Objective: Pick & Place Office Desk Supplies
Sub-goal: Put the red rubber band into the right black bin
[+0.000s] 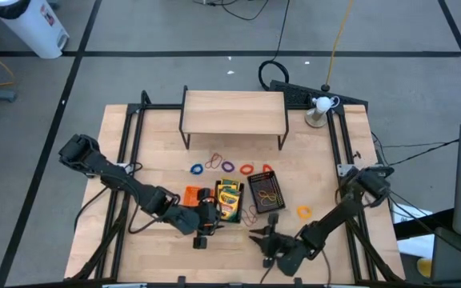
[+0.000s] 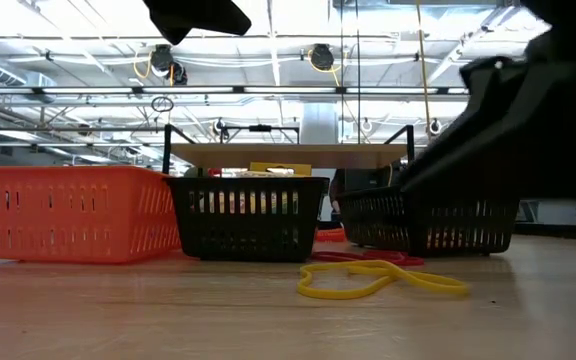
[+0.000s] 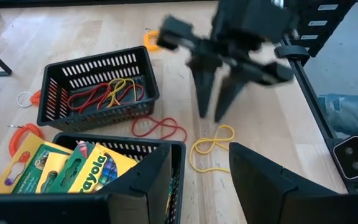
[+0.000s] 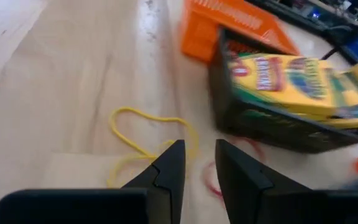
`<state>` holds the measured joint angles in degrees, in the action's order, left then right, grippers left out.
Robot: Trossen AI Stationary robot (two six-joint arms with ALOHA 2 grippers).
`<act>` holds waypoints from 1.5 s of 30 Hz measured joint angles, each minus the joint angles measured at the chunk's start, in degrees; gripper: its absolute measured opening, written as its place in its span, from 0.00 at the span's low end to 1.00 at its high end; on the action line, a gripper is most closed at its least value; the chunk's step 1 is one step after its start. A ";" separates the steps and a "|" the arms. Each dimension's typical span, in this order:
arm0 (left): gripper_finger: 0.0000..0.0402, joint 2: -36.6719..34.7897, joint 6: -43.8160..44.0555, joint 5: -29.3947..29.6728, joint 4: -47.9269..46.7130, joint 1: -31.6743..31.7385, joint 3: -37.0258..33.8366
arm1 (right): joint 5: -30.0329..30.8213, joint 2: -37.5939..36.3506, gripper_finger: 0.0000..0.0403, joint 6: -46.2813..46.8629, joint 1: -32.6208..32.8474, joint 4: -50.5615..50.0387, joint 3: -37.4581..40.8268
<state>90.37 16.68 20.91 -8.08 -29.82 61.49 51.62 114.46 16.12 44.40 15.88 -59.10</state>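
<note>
Right wrist view: my right pincer (image 4: 197, 163), fingers slightly parted and empty, hangs directly over the yellow rubber band (image 4: 143, 142) near the tabletop's front edge.

grey floor (image 1: 174, 32) with dark lines; white bin (image 1: 30, 24) in corner; ceiling trusses (image 2: 68, 60) with lights.

Open tabletop (image 1: 126, 264): left edge, front-left corner. Obstacles: three trays (image 1: 229, 197) mid-tabletop, wooden shelf (image 1: 234, 111) at back edge, loose bands (image 1: 224, 166) between.
</note>
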 joint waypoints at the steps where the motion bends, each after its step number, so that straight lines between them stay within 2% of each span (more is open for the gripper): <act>1: 0.41 0.00 -0.01 0.00 0.00 -0.10 0.00 | 0.77 1.79 0.19 0.12 -0.17 0.22 -1.46; 5: 0.41 0.00 0.01 0.02 -0.29 -1.02 0.00 | 5.79 6.94 0.19 -0.84 -0.35 0.15 -6.59; 8: 0.41 0.00 0.03 0.02 -0.39 -1.90 0.00 | 8.67 8.19 0.19 -0.96 -0.73 0.13 -8.14; 13: 0.41 0.00 0.07 0.02 -1.02 -3.21 0.00 | 8.24 7.97 0.19 9.14 -2.36 -3.87 -8.14; 20: 0.41 0.00 0.59 0.00 -3.43 -4.88 0.00 | -2.08 7.88 0.19 25.46 -4.84 -8.58 -8.14; 23: 0.41 0.00 0.65 0.00 -4.05 -5.58 0.00 | -3.49 7.77 0.19 28.42 -5.12 -8.83 -8.17; 36: 0.41 0.00 0.83 -0.01 -5.48 -7.17 0.00 | -3.75 6.74 0.19 32.30 -3.17 -8.85 -8.14; 45: 0.41 0.00 0.81 0.00 -5.43 -7.13 0.00 | 2.50 4.78 0.19 28.54 -0.93 -8.93 -8.12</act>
<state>90.37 17.50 20.91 -13.50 -36.95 61.49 54.12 119.24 44.66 43.47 6.95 -67.22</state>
